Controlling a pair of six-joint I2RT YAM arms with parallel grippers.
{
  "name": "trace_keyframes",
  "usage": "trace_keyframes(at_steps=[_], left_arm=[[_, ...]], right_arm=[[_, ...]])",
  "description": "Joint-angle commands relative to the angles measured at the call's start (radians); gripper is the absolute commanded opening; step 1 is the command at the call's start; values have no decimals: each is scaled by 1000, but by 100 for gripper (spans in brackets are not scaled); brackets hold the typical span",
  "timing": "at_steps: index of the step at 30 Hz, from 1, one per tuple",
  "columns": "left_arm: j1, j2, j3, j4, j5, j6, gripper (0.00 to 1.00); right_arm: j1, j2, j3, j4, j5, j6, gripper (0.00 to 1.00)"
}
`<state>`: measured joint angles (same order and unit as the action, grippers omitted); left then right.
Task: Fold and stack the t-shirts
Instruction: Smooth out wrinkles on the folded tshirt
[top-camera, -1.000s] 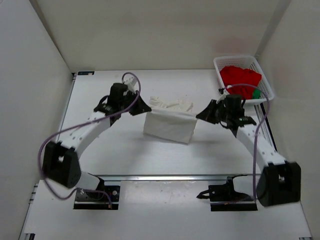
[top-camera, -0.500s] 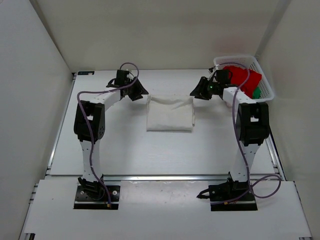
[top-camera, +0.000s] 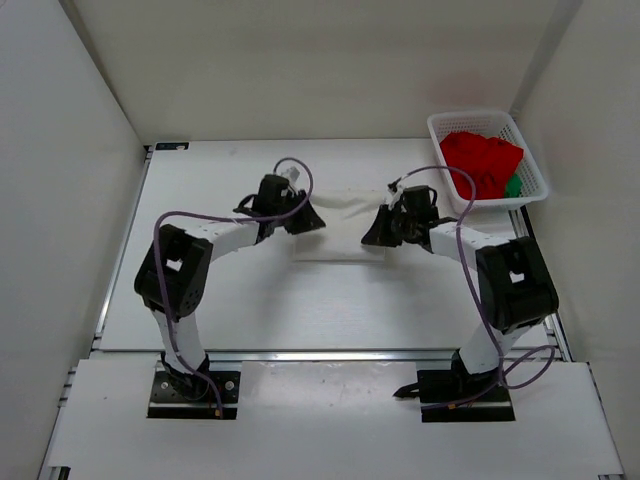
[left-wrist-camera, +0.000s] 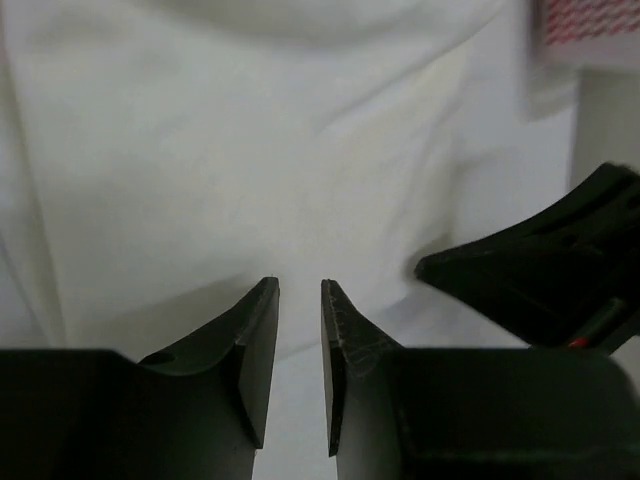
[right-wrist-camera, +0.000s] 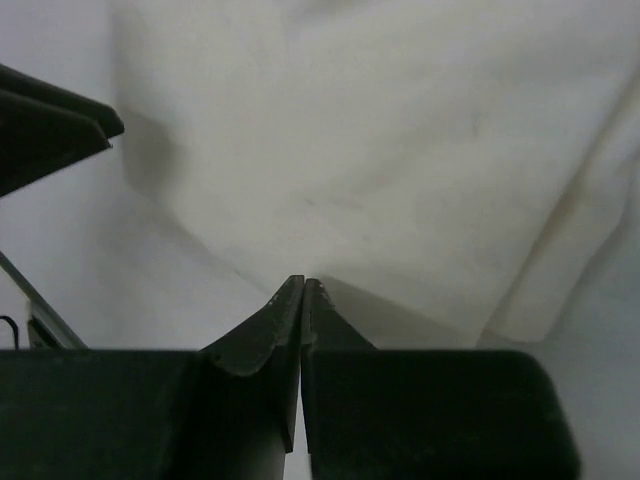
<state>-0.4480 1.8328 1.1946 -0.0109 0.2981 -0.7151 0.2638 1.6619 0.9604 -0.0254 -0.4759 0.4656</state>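
On the flat white table (top-camera: 250, 300), a cream-white cloth t-shirt (top-camera: 340, 232), seemingly folded, is laid at the centre; a white plastic mesh basket (top-camera: 475, 115) is set far right.

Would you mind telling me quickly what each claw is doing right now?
Left claw: slightly open, holding nothing, at the edge of the cream shirt.
Right claw: closed, nothing visibly gripped.

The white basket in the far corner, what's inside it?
A bright red shirt fills most of the basket; a bit of green cloth peeks out at its near edge. Whatever lies beneath the red is covered.
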Motion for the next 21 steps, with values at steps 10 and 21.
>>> trace_keyframes(at_steps=[10,21], left_arm=[[-14,-191,-540,190,78,-58,34],[3,-37,-101,111,87,-76,34]], right_arm=[[75,-152,-321,118,63,21,0],[-32,34,89,4,-24,-62,0]])
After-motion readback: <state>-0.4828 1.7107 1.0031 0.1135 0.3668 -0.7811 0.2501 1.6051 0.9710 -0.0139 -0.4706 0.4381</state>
